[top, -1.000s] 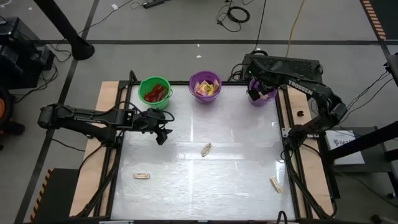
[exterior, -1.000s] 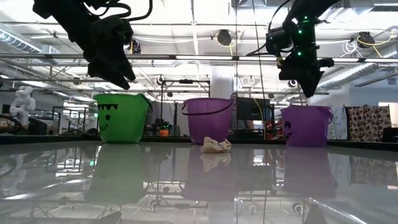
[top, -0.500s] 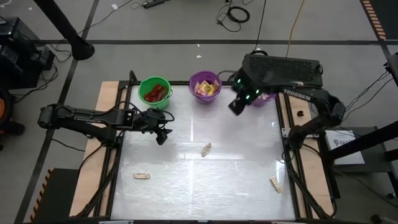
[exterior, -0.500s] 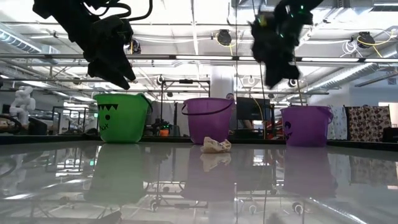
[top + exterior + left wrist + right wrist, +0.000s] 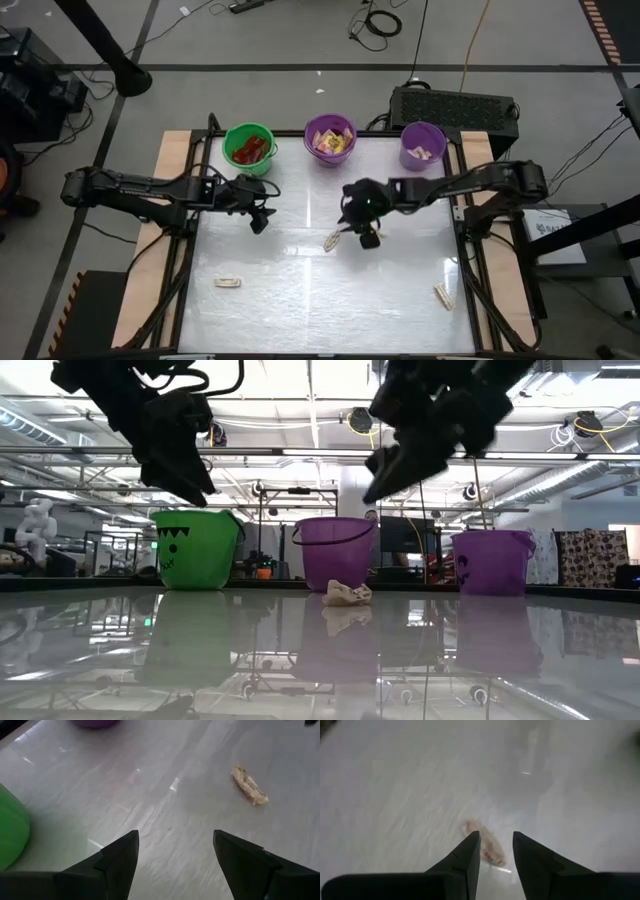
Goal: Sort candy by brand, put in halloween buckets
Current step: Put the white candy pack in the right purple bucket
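Three halloween buckets stand along the table's far edge: green (image 5: 249, 147) holding red candy, purple (image 5: 330, 138) holding yellow candy, lavender (image 5: 423, 145) holding pale pieces. A tan candy (image 5: 332, 240) lies flat mid-table. My right gripper (image 5: 358, 232) hovers open just right of it and well above the table (image 5: 385, 465); in the right wrist view the candy (image 5: 485, 849) shows past its fingertips (image 5: 496, 842). My left gripper (image 5: 262, 220) waits open at the table's left, raised, with the same candy (image 5: 249, 785) ahead of it.
Two more tan candies lie near the front, one at the left (image 5: 228, 283) and one at the right (image 5: 443, 296). Wooden rails (image 5: 172, 200) run along both sides of the glossy white table. Open surface lies between the candies.
My right gripper has swung from over the lavender bucket at the far right toward the table's middle, sinking and rolling its wrist as it went. It now hangs over the mid-table tan candy. The candies on the table have not moved.
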{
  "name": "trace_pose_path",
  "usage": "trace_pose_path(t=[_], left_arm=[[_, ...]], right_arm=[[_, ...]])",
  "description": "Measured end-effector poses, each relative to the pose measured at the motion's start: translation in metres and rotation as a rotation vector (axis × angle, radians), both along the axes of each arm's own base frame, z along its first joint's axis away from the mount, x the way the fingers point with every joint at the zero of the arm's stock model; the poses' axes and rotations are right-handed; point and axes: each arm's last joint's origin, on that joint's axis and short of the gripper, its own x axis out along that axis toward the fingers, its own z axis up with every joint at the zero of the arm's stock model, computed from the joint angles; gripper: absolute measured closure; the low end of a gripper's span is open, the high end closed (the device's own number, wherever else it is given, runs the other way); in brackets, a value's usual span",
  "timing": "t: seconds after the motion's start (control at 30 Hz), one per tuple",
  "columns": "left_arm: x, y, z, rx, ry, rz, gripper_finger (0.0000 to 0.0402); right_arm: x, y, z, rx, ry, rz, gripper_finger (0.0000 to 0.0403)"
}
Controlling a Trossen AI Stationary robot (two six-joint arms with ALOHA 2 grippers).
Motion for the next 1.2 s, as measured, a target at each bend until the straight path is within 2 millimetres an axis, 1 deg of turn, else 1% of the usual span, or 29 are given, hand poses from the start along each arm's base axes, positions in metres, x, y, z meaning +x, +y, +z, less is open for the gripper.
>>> trace_pose_path(t=[0.07, 0.13, 0.23, 0.37, 0.5, 0.6, 0.8, 0.97, 1.07, 1.13, 1.2], left_arm=[[-0.001, 0.0, -0.004, 0.002, 0.004, -0.002, 0.0139], [-0.002, 0.0, -0.008, 0.001, 0.023, 0.0, 0.0139], [-0.001, 0.0, -0.014, -0.003, 0.049, 0.004, 0.0139], [0.004, 0.0, -0.019, -0.007, 0.066, 0.001, 0.0139], [0.008, 0.0, -0.024, -0.013, 0.082, -0.002, 0.0139], [0.011, -0.001, -0.028, -0.047, 0.096, -0.003, 0.0139], [0.014, -0.002, -0.034, -0.056, 0.122, -0.008, 0.0139], [0.022, -0.002, -0.034, -0.053, 0.065, -0.01, 0.0139], [0.026, -0.002, -0.034, -0.053, 0.042, -0.01, 0.0139], [0.03, -0.002, -0.034, -0.057, 0.013, -0.015, 0.0139], [0.029, -0.002, -0.035, -0.065, 0.027, -0.022, 0.0139]], right_arm=[[0.003, 0.007, -0.012, -0.025, -0.01, 0.037, 0.0293], [0.008, 0.011, -0.022, -0.012, -0.01, 0.035, 0.0293], [0.017, 0.011, -0.036, 0.046, 0.007, -0.017, 0.0293], [0.032, 0.01, -0.057, 0.052, -0.02, -0.016, 0.0293], [0.032, 0.007, -0.078, 0.039, 0.061, -0.015, 0.0293], [0.029, 0.004, -0.082, 0.05, 0.115, -0.036, 0.0293], [0.026, -0.001, -0.084, -0.009, 0.141, -0.039, 0.0293], [0.026, -0.004, -0.086, -0.028, 0.15, -0.041, 0.0295], [0.025, -0.005, -0.09, -0.019, 0.177, -0.048, 0.0311], [0.024, -0.005, -0.091, -0.009, 0.194, -0.056, 0.033], [0.022, -0.005, -0.093, 0.01, 0.219, -0.075, 0.0354]])
